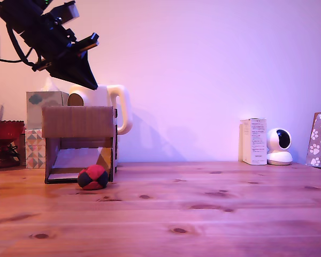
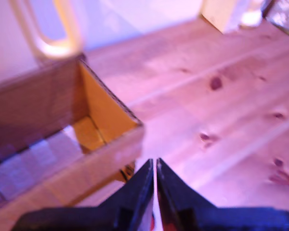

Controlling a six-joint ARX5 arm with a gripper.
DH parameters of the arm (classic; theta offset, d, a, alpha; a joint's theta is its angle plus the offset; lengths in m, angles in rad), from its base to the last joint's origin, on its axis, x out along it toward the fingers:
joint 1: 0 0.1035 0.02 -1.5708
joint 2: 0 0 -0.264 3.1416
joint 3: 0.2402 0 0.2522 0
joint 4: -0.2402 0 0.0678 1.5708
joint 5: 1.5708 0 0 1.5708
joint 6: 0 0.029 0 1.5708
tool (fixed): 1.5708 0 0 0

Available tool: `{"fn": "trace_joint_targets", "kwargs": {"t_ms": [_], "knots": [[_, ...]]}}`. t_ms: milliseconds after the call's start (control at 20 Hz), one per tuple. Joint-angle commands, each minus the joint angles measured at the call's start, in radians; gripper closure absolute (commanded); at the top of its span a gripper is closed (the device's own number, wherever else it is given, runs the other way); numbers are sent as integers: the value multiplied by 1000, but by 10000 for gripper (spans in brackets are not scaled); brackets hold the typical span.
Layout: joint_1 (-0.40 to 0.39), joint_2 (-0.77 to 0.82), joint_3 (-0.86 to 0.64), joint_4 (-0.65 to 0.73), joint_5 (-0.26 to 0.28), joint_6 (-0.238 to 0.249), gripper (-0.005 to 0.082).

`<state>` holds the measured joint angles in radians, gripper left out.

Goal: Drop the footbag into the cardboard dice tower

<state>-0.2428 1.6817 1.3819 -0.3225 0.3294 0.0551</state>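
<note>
While my end effector hangs clenched and empty at upper left, I see the footbag on the tabletop, touching the cardboard dice tower's lower front opening.

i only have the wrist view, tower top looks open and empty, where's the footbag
Observer: The footbag lies on the table at the foot of the cardboard dice tower, in front of its lower opening.
Operator: is the gripper holding anything
Observer: No. The gripper hangs above the tower's top, fingers nearly together, nothing between them.
Operator: anything behind the tower
Observer: A cream kettle stands right behind it, with tissue boxes on the exterior view's left.
</note>
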Motion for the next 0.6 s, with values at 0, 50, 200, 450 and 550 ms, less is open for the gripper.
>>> {"fn": "trace_joint_targets", "kwargs": {"t_ms": [0, 50, 200, 450, 550], "knots": [[-2, -8, -40, 8, 4, -4, 793], [-2, -22, -68, 22, 4, -4, 793], [-2, -90, -185, 95, 3, -10, 793], [10, -274, -455, 283, 3, -65, 793], [22, -353, -560, 354, 1, -84, 793]]}}
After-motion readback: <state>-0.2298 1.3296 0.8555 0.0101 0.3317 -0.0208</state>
